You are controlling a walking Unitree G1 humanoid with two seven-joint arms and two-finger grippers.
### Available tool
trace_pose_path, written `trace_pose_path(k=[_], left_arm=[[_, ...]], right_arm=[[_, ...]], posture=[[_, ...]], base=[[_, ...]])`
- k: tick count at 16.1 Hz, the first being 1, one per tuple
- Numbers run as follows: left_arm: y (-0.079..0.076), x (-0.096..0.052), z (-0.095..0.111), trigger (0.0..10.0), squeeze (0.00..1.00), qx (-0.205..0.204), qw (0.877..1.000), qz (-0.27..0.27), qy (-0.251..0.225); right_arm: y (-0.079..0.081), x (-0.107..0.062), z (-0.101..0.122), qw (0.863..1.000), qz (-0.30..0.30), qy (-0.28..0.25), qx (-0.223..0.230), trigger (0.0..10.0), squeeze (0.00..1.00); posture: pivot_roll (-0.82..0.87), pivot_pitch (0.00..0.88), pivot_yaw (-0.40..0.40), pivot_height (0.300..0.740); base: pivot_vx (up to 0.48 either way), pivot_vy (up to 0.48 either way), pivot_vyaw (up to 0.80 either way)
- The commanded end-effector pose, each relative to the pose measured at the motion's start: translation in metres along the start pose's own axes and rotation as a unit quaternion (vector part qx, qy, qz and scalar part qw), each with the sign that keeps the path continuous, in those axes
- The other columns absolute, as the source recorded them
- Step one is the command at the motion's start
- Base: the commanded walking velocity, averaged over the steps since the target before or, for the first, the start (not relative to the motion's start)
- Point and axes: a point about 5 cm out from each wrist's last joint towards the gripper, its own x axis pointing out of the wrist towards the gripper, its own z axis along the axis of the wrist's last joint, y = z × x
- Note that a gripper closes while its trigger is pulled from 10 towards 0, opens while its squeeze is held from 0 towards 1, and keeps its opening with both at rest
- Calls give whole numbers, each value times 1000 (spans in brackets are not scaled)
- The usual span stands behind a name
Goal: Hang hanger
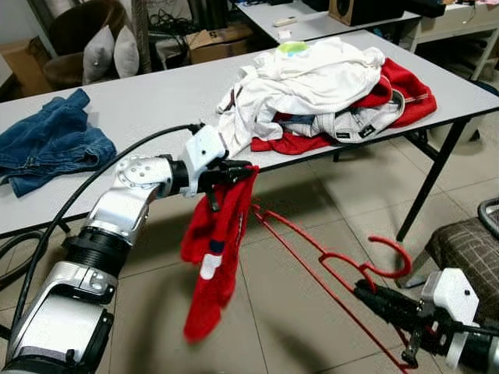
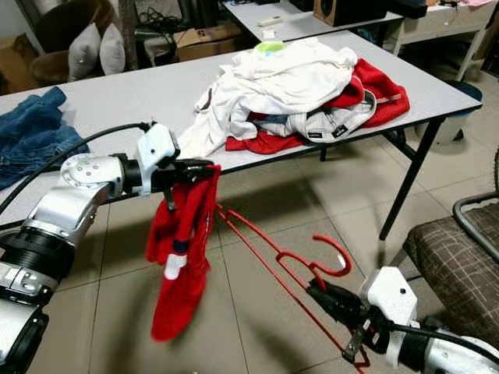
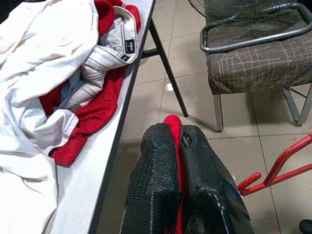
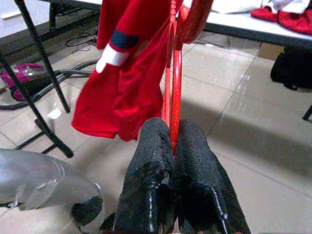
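A red garment (image 1: 217,249) with a white and navy cuff hangs down in front of the table's edge, and my left gripper (image 1: 234,170) is shut on its top; a strip of red cloth shows between the fingers (image 3: 195,175) in the left wrist view. Low at the right, my right gripper (image 1: 366,294) is shut on a red hanger (image 1: 327,261). The hanger's far end reaches up to the garment, and its hook (image 1: 392,253) curls near my right gripper. In the right wrist view the hanger (image 4: 171,83) runs from the fingers (image 4: 146,185) up beside the garment (image 4: 127,73).
A grey table (image 1: 156,97) holds a heap of white and red clothes (image 1: 320,86) and blue jeans (image 1: 47,144) at its left. A checked chair (image 1: 468,249) stands at the right. A second table (image 1: 312,19) stands behind. Black cables trail on the tiled floor (image 1: 273,296).
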Motion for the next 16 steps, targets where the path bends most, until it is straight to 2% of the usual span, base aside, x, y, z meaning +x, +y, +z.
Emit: trace_pose_path(k=[1,8,13,16], left_arm=[[3,-2,10,10000,0,7,1000,-5,-18],[-7,2,15,10000,0,7,999,-33,-33],[0,5,16,10000,0,8,999,14,-34],[-2,10,23,10000,0,4,999,20,-46]], right_arm=[[0,1,1,1000,3,1,-2,10000,0],[-10,11,4,1000,5,-11,0,10000,0],[-14,11,-11,999,-24,26,28,10000,0],[-3,15,-9,999,4,2,45,10000,0]], posture=[[-80,0,110,740],[-71,0,98,740],[-78,0,106,740],[-76,0,102,740]], base=[[0,0,0],[0,0,0],[0,0,0],[0,0,0]])
